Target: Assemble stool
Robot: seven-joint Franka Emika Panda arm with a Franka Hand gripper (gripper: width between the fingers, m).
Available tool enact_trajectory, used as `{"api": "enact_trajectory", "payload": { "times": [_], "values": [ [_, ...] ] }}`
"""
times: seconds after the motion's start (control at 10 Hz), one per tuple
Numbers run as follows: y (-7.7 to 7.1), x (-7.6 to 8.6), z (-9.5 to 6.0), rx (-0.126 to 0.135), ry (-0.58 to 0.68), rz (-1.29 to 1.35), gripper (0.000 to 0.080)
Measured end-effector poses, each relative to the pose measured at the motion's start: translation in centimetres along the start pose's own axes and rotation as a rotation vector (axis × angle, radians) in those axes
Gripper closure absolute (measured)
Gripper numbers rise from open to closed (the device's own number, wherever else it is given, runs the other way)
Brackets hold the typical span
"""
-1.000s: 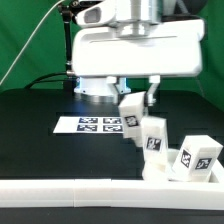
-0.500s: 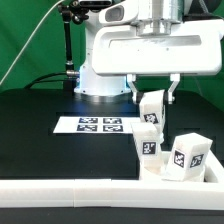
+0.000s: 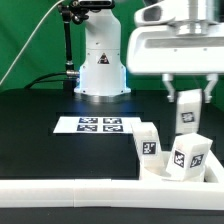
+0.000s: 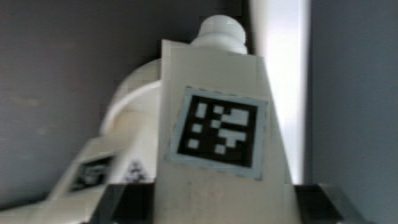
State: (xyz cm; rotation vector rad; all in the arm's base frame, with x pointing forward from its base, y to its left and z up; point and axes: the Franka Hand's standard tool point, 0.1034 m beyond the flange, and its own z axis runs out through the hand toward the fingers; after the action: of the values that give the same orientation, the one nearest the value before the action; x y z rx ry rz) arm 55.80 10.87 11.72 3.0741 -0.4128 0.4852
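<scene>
On my exterior feed the pincer hangs off the marker board's right end, as that view shows it, raised above the black desk. Its jaws are partly closed on a white stool leg. They grip the upper end, so the tagged block hangs upright, clear of the desk. On the wrist feed the leg fills the frame, tag facing the camera, with a dark finger at each side.

A second leg and a third leg stand close together below the held one, also beyond the marker board's right end. They sit on a low, rounded white part, mostly hidden, that I take for the seat. The long white rail runs across the desk on the camera side of the marker board.
</scene>
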Motion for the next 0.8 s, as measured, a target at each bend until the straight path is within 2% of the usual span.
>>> {"api": "enact_trajectory", "payload": {
  "times": [0.3, 0.4, 0.6, 0.8],
  "values": [
    [-0.3, 0.0, 0.1, 0.004, 0.024, -0.016, 0.0472],
    [-1.0, -0.2, 0.2, -0.001, 0.032, -0.078, 0.0472],
    [-2.6, -0.3, 0.2, 0.015, 0.104, -0.138, 0.0472],
    [-2.2, -0.1, 0.2, 0.006, 0.090, -0.133, 0.0472]
  ]
}}
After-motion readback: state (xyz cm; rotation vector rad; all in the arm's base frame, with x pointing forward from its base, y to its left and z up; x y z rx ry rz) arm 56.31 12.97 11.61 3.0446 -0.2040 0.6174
